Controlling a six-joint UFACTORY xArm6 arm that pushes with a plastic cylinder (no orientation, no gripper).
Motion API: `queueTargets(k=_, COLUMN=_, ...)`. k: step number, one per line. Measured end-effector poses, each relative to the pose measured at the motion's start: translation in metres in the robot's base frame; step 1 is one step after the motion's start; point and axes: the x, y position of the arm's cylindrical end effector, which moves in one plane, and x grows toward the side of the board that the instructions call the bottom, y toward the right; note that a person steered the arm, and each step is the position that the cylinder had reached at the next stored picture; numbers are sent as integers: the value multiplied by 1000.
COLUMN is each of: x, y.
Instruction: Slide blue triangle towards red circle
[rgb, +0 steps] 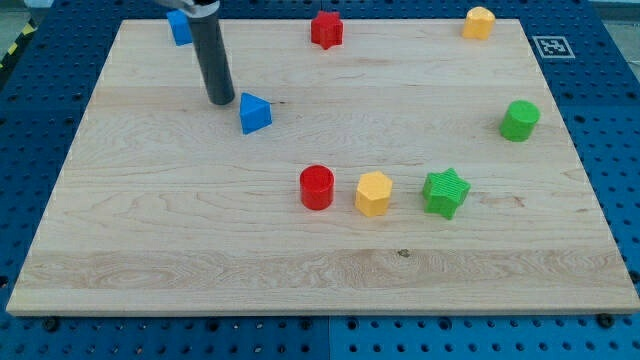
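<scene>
The blue triangle (255, 113) lies on the wooden board (200, 220), left of centre in the upper half. The red circle (317, 187) stands lower and to its right, near the board's middle. My tip (221, 101) is just up and left of the blue triangle, close to it with a small gap. The dark rod rises from the tip toward the view's top.
A blue block (178, 26) sits at the top left, partly behind the rod. A red star (326, 29) and a yellow block (479, 22) are at the top. A green cylinder (519, 120) is at the right. A yellow hexagon (374, 193) and green star (445, 193) sit right of the red circle.
</scene>
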Motion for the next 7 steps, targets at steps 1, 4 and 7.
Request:
queueTargets(k=1, x=2, y=40)
queueTargets(k=4, x=24, y=15)
queueTargets(k=7, x=67, y=-10)
